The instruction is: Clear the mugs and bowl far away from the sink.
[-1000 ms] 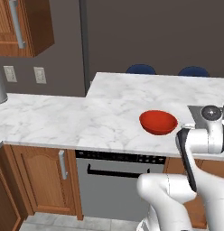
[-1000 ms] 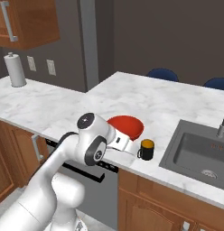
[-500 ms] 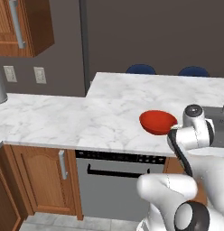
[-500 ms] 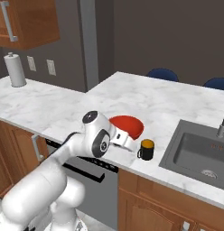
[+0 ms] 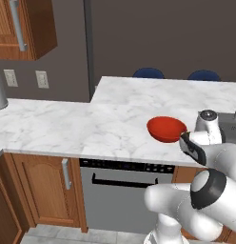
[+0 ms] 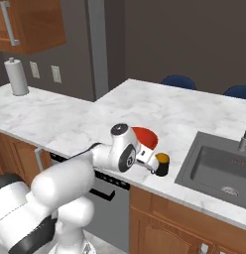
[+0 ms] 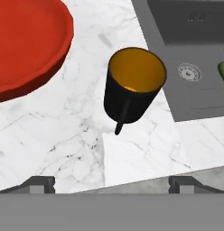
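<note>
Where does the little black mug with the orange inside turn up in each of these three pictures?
Left base view: I cannot find it; the white arm covers the counter beside the sink there.
Right base view: the black mug with the orange inside stands right of centre, near the counter's front edge.
Hand view: upper centre, handle pointing down the picture.
Shared landmark: the wide shallow red bowl sits close to its left, apart from it.

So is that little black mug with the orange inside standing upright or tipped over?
Upright: the black mug with the orange inside stands on its base, mouth up.
</note>
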Robot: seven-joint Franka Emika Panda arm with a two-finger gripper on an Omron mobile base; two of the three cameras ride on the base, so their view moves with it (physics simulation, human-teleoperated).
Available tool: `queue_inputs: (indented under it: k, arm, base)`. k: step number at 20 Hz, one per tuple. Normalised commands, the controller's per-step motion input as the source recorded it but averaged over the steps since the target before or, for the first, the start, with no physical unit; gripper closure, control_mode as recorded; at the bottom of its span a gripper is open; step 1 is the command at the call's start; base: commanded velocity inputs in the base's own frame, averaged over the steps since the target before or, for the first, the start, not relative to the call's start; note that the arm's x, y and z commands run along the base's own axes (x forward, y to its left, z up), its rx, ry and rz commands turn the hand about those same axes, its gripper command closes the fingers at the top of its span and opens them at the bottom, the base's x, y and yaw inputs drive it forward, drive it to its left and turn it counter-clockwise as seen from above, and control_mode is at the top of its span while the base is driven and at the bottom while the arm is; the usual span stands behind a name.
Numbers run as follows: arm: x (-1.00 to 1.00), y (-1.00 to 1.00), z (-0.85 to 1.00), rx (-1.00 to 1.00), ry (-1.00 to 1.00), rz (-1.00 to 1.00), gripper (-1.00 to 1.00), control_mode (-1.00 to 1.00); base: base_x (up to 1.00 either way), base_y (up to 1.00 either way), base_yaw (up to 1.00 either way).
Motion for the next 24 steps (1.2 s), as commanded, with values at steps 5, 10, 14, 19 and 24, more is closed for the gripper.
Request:
queue_inputs:
  k: [5, 10, 14, 19, 24]
  arm:
    - [0.1, -0.28, -0.02, 0.1, 0.0, 0.0, -1.0, -1.0]
    - [0.12, -0.09, -0.03, 0.0, 0.01, 0.0, -1.0, -1.0]
    - [0.26, -0.08, -0.15, 0.0, 0.03, 0.01, -1.0, -1.0]
    - [0.23, -0.14, -0.29, 0.0, 0.06, 0.03, -1.0, -1.0]
    - [0.24, -0.21, -0.24, 0.0, 0.07, 0.03, -1.0, -1.0]
  base:
    - [0.0, 0.0, 0.0]
    - [0.0, 0.0, 0.0]
    - [0.0, 0.0, 0.0]
    - [0.0, 0.0, 0.0]
    - [0.0, 0.0, 0.0]
